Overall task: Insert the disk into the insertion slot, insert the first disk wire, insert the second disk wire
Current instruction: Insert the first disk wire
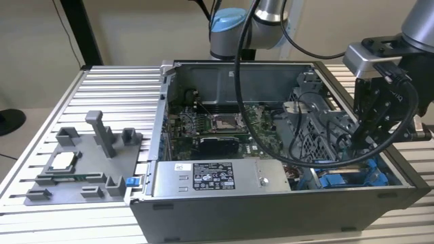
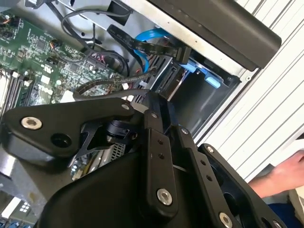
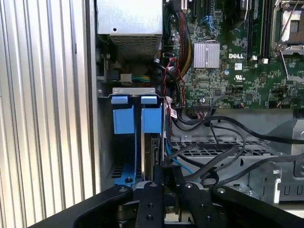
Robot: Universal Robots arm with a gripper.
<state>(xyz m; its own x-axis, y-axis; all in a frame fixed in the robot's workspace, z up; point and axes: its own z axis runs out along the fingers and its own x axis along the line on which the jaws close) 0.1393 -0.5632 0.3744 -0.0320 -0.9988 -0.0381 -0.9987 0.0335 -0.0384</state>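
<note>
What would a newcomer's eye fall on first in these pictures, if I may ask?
An open computer case sits on the slatted table, and the arm's tool hangs over its end at the exterior view's right. In the first wrist view, bright blue fittings mark the drive bay beside the green motherboard.

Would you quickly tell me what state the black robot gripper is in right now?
Black robot gripper: shut, at about rim height over the open grey computer case; whether it pinches anything cannot be told.
</note>
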